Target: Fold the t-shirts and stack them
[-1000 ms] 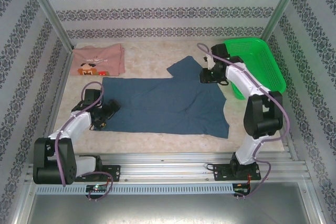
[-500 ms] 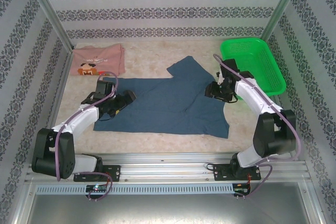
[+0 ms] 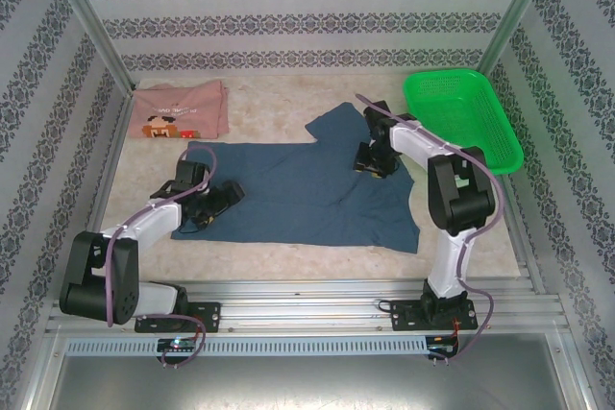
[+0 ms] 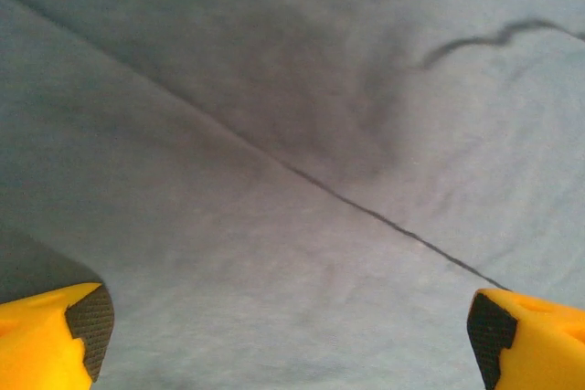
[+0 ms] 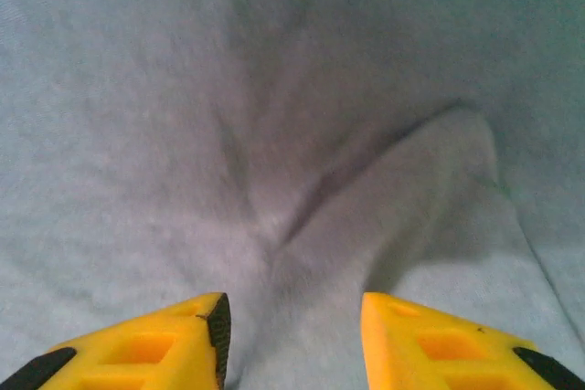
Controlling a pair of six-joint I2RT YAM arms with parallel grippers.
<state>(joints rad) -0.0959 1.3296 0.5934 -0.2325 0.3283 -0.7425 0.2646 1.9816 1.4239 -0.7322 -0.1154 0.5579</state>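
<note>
The dark slate-blue t-shirt (image 3: 307, 189) lies spread flat mid-table, one sleeve (image 3: 336, 122) pointing to the back. The pink t-shirt (image 3: 179, 109) with the pixel face print lies folded at the back left. My left gripper (image 3: 217, 201) hangs low over the blue shirt's left part, its jaws wide open; the left wrist view shows the left gripper (image 4: 288, 340) over flat cloth (image 4: 274, 134) with a seam. My right gripper (image 3: 370, 162) is down on the shirt near its right shoulder. In the right wrist view the right gripper (image 5: 292, 335) stands partly open over a raised wrinkle (image 5: 366, 216).
A green mesh basket (image 3: 463, 120) stands at the back right, close to the right arm. Patterned walls enclose the table on three sides. Bare tabletop (image 3: 279, 98) shows between the pink shirt and the basket and along the front edge.
My left gripper has moved from the shirt's left edge rightward onto the cloth. The right gripper swung right and nearer, then back left onto the shirt by the shoulder.
</note>
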